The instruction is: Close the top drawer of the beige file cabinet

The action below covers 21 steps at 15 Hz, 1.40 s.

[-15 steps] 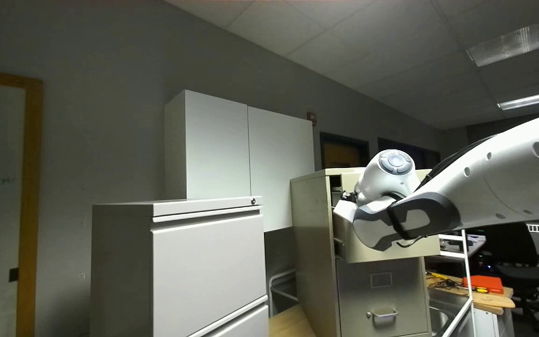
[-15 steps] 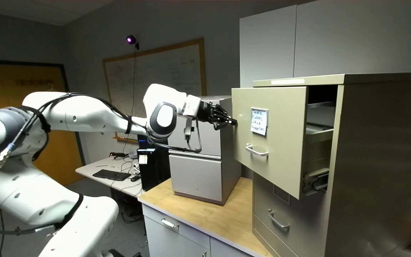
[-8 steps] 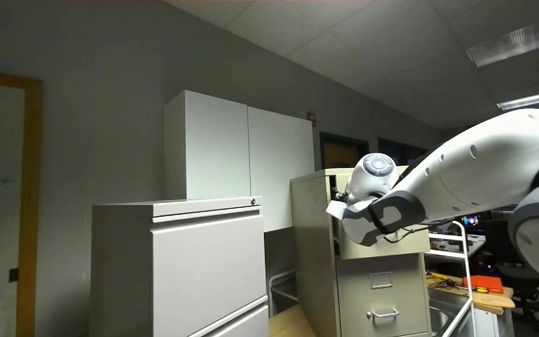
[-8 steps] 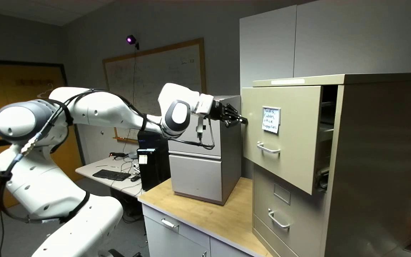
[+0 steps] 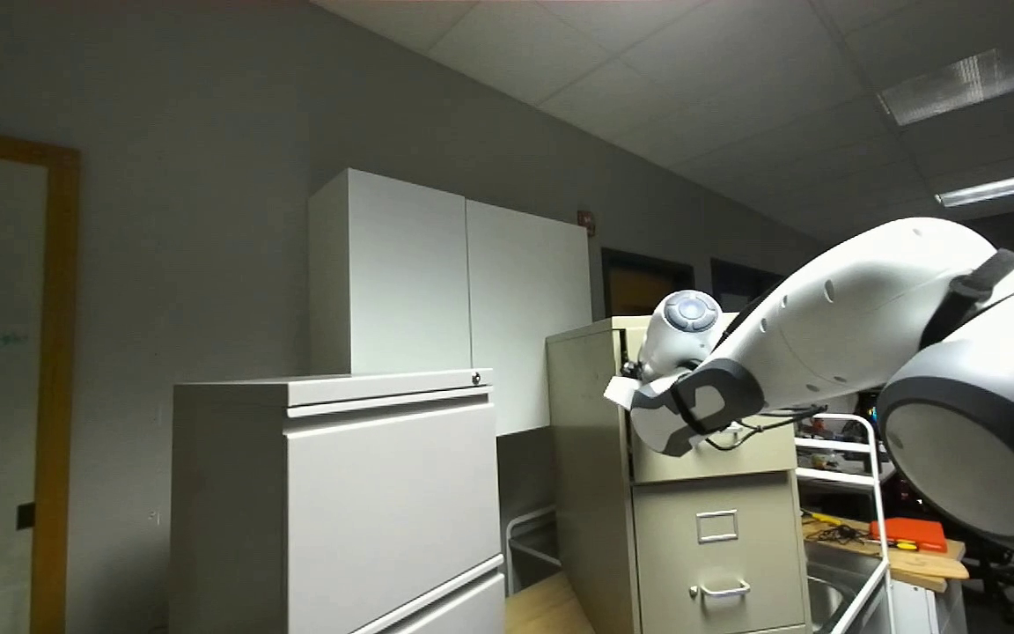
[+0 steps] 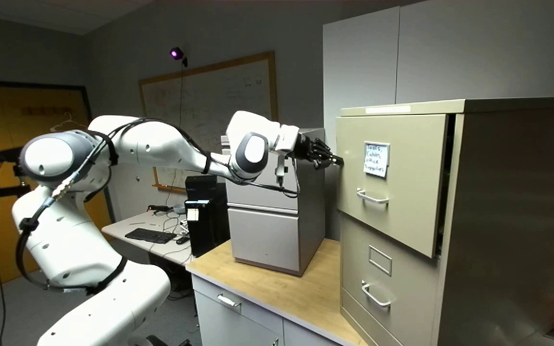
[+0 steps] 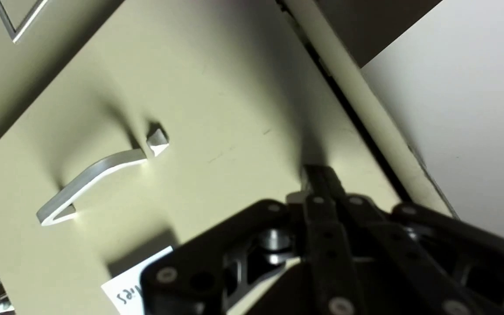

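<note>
- The closing push is judged to be the current step, and nearly complete: the drawer (image 6: pixel 402 182) is pressed on by the hand (image 7: pixel 320 176), while the handle (image 7: pixel 89 178) is not touched.
- The hand is clenched, fingers together, with nothing held between them; its tips appear set against the drawer's front, close to one side edge.
- The drawer is found at the top of the file cabinet (image 6: pixel 512 216), slightly proud of it; a dark gap is shown down its side in both exterior views.
- For the next move, a steady, straight push inward seems called for until that gap is gone; since force is put in off-centre, some skewing or binding might be met.
- Next to the file cabinet, a grey cabinet (image 6: pixel 263 238) is carried on the wood-topped surface (image 6: pixel 282 290).
- Beyond, a desk (image 6: pixel 118 228) is seen, with a keyboard (image 6: pixel 151 235) laid on it and a black computer tower (image 6: pixel 209 228) near.
- On the walls, a white cupboard (image 5: pixel 410 273) and a whiteboard (image 6: pixel 229 98) are mounted; farther off, a wooden door (image 6: pixel 7 129) is seen.
</note>
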Each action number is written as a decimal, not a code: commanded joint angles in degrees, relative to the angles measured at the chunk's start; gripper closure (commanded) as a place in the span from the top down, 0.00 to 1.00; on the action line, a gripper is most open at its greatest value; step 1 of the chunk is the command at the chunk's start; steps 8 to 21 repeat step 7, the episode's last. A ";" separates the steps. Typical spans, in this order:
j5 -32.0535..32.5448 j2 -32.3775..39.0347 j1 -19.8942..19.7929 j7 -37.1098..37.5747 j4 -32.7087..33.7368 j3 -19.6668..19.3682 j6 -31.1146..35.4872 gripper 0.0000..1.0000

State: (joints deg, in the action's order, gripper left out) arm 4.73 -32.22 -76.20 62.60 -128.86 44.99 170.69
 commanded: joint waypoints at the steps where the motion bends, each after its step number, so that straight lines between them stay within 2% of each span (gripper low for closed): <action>1: 1.79 8.85 -6.22 1.42 8.07 6.60 1.03 0.00; 7: 1.72 10.79 -13.37 1.19 11.68 13.51 0.20 0.00; 21: 1.72 10.79 -13.37 1.19 11.68 13.51 0.20 0.00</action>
